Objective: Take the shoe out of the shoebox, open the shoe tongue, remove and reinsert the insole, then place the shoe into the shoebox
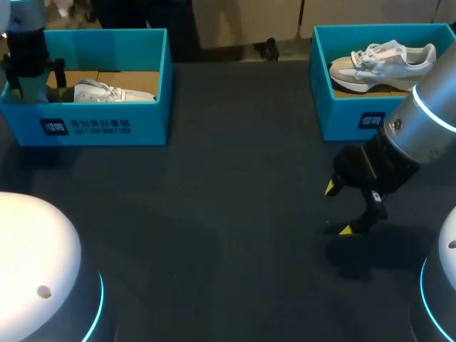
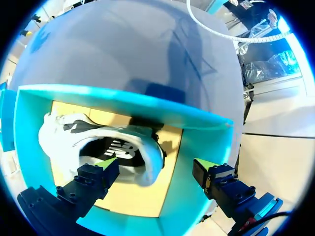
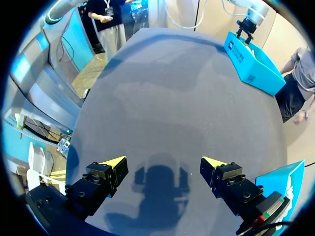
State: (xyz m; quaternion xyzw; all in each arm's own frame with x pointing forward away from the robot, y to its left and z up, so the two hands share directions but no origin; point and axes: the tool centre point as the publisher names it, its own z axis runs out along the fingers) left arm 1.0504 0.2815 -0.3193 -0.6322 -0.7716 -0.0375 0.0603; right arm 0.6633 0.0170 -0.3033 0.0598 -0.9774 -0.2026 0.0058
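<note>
At the far left corner: a teal left shoebox [image 1: 107, 125] stands on the dark surface [image 1: 228, 214], its lid off, with a white shoe [image 1: 107, 92] lying flat on the cardboard floor inside.
Left pincer: the left pincer [image 2: 155, 166] hangs over one end of that box with its fingers spread wide and gripping nothing. In its own wrist view, one yellow tip sits above the shoe's heel opening and the other above the box's end wall. I cannot tell whether either tip touches.
Left arm: it comes down at the surface's left edge, just over the box.
Far right corner: a right shoebox [image 1: 342, 117], same teal, holds a second shoe [image 1: 385, 60], pale with white laces. The right arm is near it.
Right pincer: the right pincer [image 1: 339, 208] hovers low over bare surface near the right edge, on the near side of the right shoebox. It is released and empty, with only its own shadow between the tips in its wrist view.
Done so far: nothing that I can see, since both shoes are in their boxes.
Step in hand: by my reading, the first one, getting hold of the white shoe at its heel collar so it can be lifted out.
Left to do: the lift out, opening the tongue, pulling the insole and pushing it back, then returning the shoe to the box.
Worth watching: the fingers seem to stand astride the box wall, so closing there might catch cardboard along with the shoe.
</note>
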